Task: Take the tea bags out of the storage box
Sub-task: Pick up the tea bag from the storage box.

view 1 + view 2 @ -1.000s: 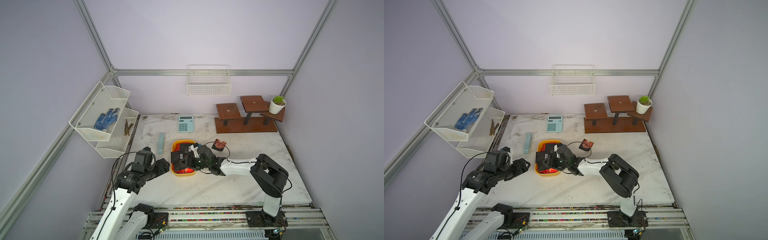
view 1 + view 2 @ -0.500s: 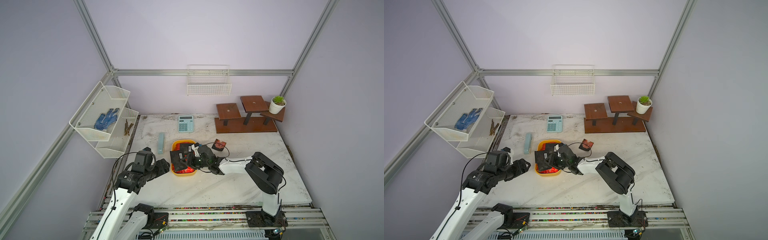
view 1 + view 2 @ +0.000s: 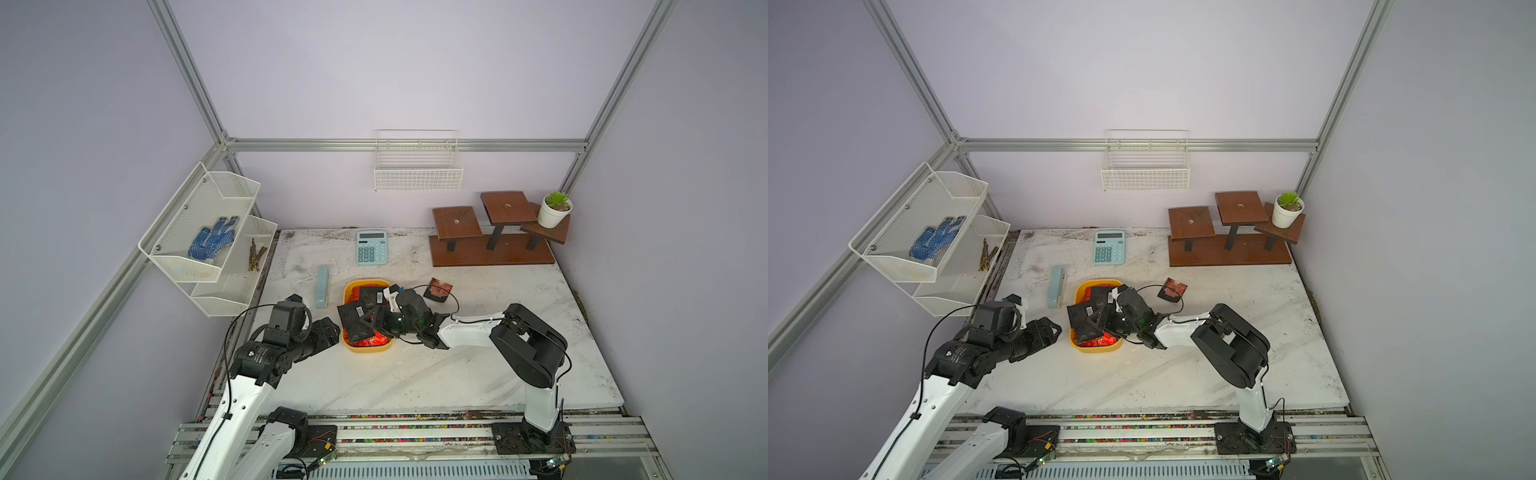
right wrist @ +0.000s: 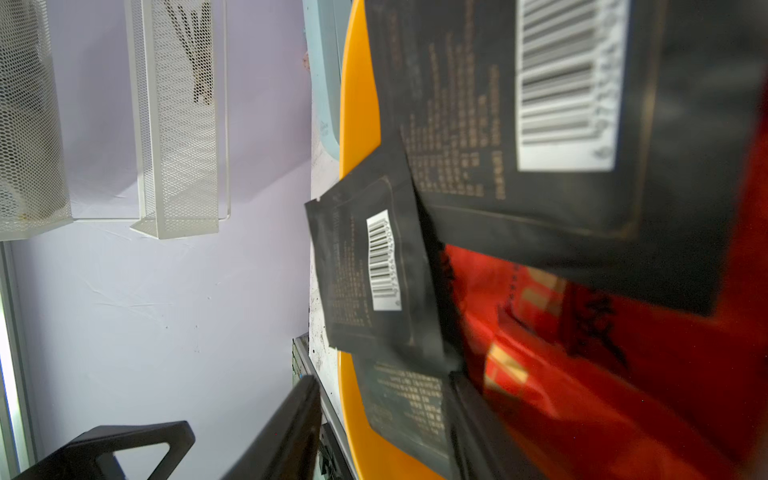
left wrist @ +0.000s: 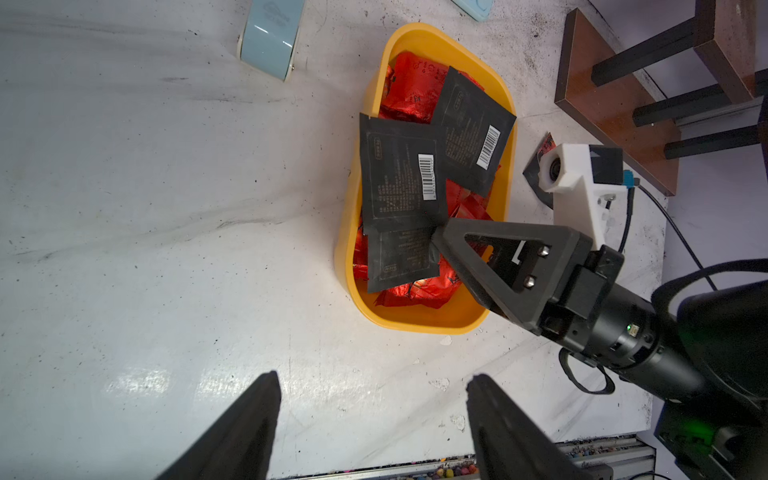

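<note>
Though one reddish sachet [image 3: 437, 289] lies outside storage box [image 3: 365, 348], most tea bags [image 5: 411, 89] sit inside; right end effector [image 5: 436, 239] at black sachet [image 5: 399, 257], grip unclear; left end effector [image 5: 374, 376] open.

The left arm [image 3: 245, 399], white links with black joints, rises from the near left base and bends toward the right, its black wrist held low and nearly level. Its black two-fingered left claw [image 5: 374, 376] points right, jaws spread wide and holding nothing. The right arm [image 3: 469, 334], of the same build, folds sharply at its bulky black elbow and reaches left along a white forearm. The right claw [image 3: 368, 322] tilts downward, its triangular fingers [image 4: 291, 419] apart.
</note>
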Motion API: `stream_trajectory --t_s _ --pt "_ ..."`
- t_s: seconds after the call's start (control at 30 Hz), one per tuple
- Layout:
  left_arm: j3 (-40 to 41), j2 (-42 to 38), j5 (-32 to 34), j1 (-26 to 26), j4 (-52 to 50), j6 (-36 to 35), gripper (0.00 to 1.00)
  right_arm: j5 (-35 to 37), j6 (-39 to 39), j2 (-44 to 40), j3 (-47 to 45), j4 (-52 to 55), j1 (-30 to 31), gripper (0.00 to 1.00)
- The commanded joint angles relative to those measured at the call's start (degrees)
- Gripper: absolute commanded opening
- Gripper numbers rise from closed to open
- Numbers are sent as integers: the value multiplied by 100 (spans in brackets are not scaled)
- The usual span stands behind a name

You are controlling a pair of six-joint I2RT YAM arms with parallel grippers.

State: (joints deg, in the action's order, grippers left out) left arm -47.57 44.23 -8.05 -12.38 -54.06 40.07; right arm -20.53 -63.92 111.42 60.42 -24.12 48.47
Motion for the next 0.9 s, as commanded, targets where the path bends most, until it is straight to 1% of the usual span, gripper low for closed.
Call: stream_trajectory --t_s 0.0,0.27,0.5,0.87 --pt "129 36 -201 25 276 103 74 5 -33 -75 -99 -187 -28 54" --pt "177 96 -257 23 414 185 74 15 -33 -63 -106 -229 -41 55" --pt "212 86 -301 17 415 201 74 -14 -206 127 21 -423 -73 53" --pt "277 102 -334 26 476 273 74 36 -397 217 2 -591 -118 53"
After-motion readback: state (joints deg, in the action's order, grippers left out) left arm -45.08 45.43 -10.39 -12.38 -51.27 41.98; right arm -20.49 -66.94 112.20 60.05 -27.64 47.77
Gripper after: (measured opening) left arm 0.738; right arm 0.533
